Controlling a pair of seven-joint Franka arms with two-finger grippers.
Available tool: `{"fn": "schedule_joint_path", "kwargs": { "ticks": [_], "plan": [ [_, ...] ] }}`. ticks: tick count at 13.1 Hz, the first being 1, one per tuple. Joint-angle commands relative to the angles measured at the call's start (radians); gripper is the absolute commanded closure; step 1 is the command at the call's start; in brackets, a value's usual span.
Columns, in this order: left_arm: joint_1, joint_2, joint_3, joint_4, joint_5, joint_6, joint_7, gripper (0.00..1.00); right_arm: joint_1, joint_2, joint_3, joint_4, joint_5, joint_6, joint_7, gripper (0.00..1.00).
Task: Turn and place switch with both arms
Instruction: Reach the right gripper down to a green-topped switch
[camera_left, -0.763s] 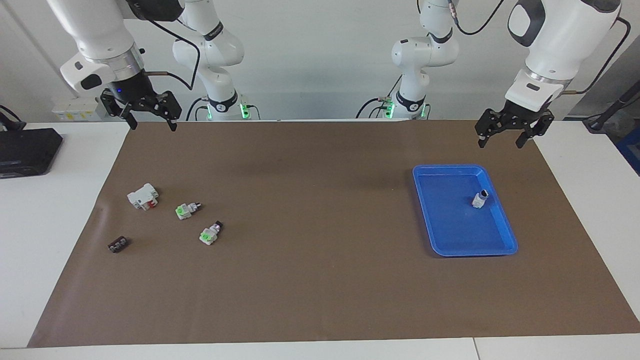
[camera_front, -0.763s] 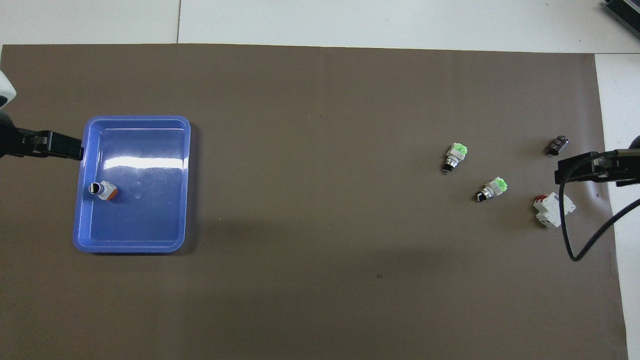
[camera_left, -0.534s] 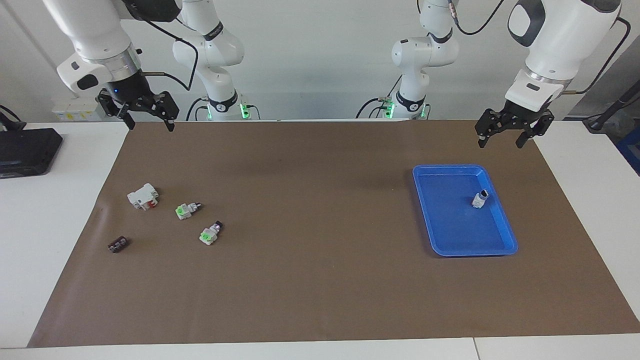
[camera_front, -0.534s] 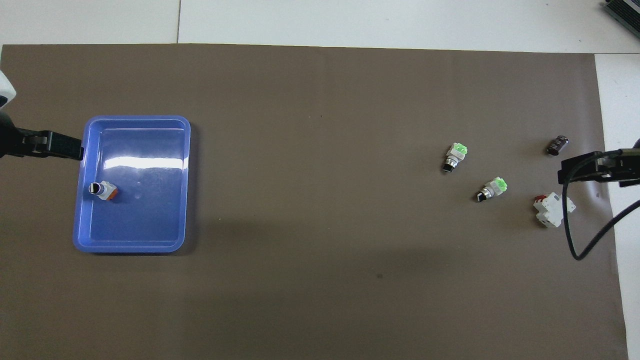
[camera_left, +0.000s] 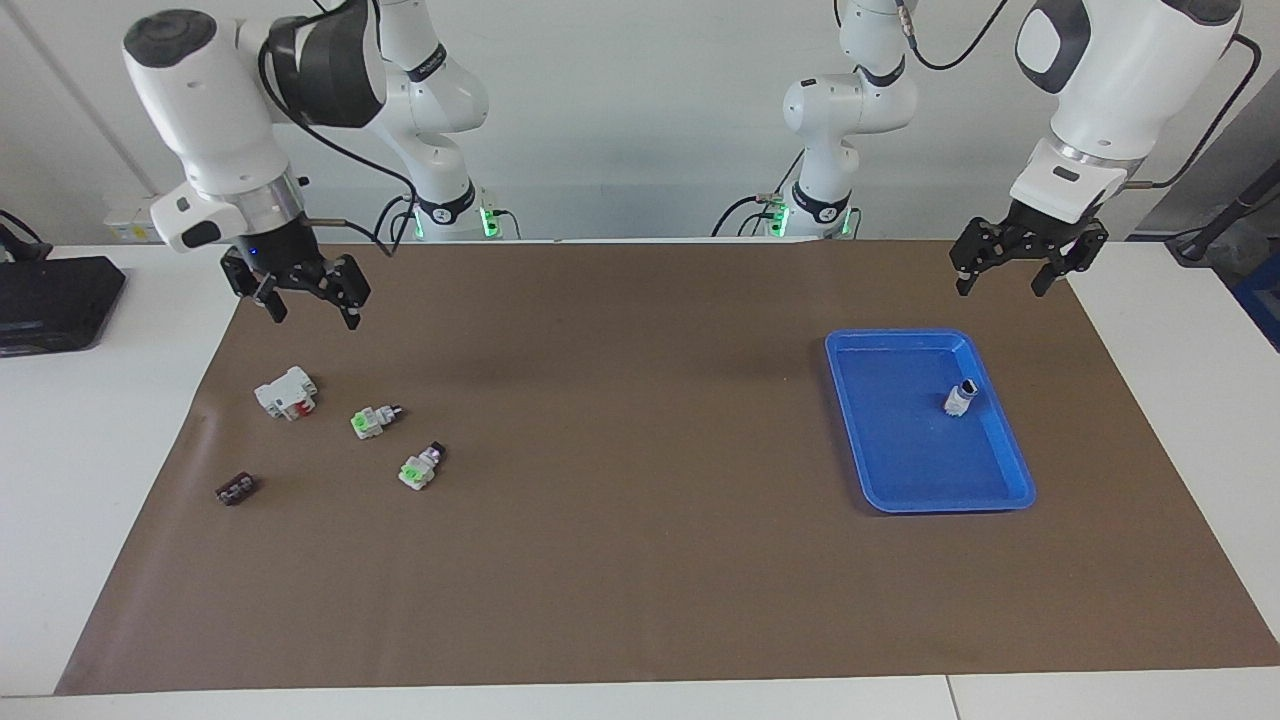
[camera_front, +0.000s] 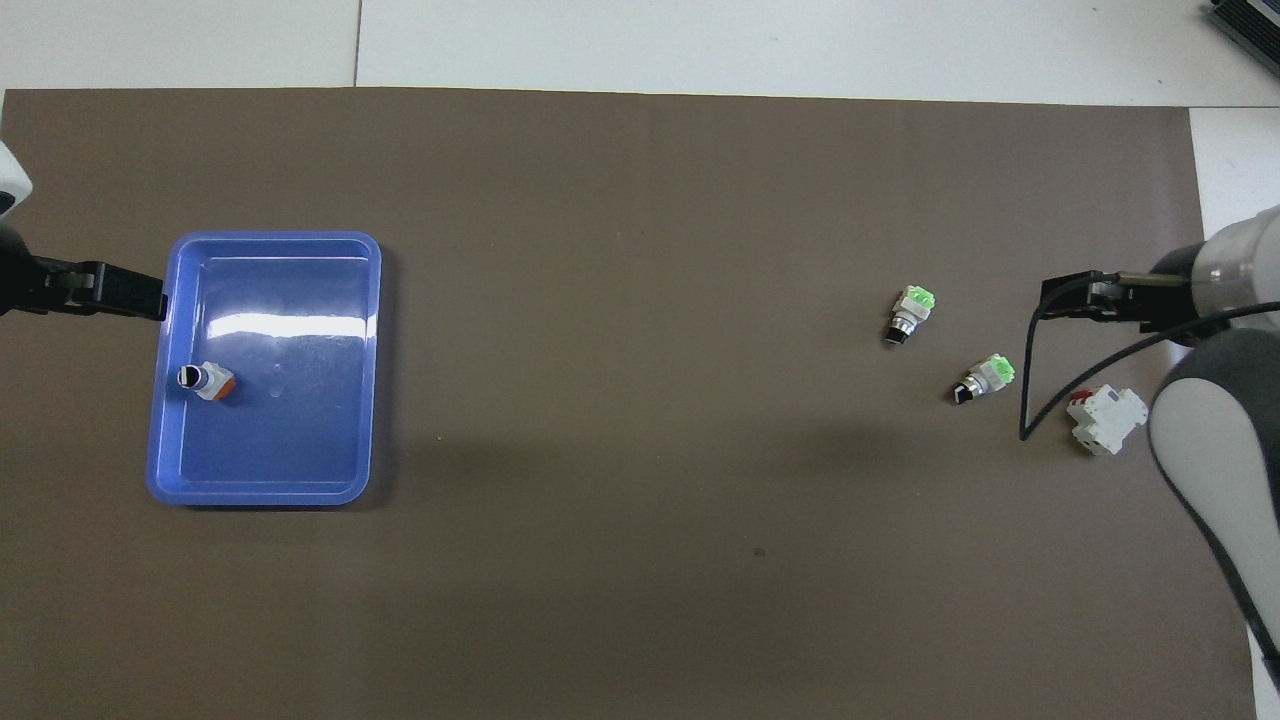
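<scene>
Our right gripper (camera_left: 307, 305), jaws spread wide and empty, has swung down from the mat's edge by the robots to hang past the white-and-red block (camera_left: 286, 392), so we judge the reach for a switch has begun. Two green switches lie on the brown mat (camera_left: 640, 560) toward the right arm's end: one switch (camera_left: 375, 420) just beside that block, the other switch (camera_left: 421, 467) farther from the robots, with bare mat around both. Our left gripper (camera_left: 1005, 278) waits, wide and empty, over the mat just beside the blue tray (camera_left: 880, 498), where an orange-backed switch (camera_left: 960, 398) already rests.
</scene>
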Motion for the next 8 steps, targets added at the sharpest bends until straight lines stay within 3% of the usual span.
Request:
{"fn": "schedule_joint_path", "kwargs": {
  "ticks": [1,3,8],
  "plan": [
    [0.006,-0.032,-0.005,-0.037,0.019,0.007,-0.009,0.00,0.046,0.178,0.006,0.014,-0.004,0.197,0.100,0.00],
    [0.006,-0.032,-0.005,-0.037,0.019,0.007,-0.009,0.00,0.065,0.264,0.008,0.015,-0.006,0.303,0.153,0.00],
    [0.006,-0.032,-0.005,-0.037,0.019,0.007,-0.009,0.00,0.075,0.370,0.006,0.006,-0.006,0.371,0.247,0.00]
  ]
}}
